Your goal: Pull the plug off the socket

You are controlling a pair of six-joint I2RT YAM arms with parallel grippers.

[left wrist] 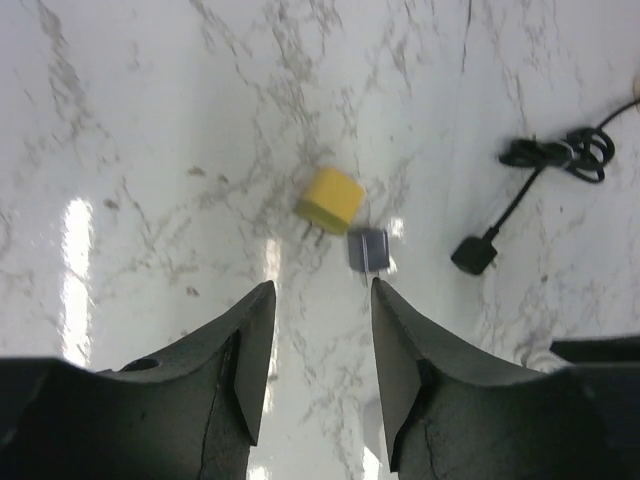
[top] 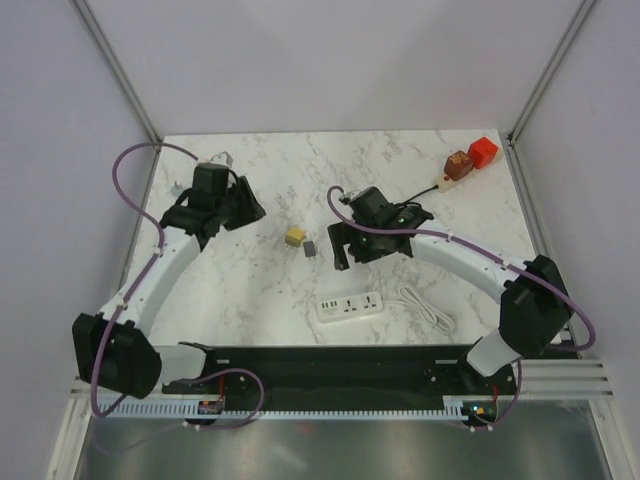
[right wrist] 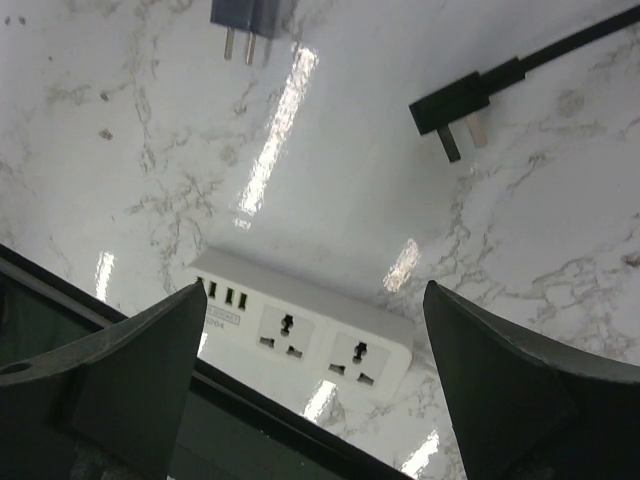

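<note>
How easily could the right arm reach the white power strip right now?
Probably easily: the right claw is open and aimed at the power strip, with only table showing between them.

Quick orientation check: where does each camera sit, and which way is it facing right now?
Top external: above and behind the robot, looking down on the marble table; left arm and right arm show.
Left wrist: on the left arm, facing down past the open left gripper at the yellow adapter.
Right wrist: looking down between the open right gripper fingers at the power strip.
Shared: both wrist views show the grey adapter and black plug.
</note>
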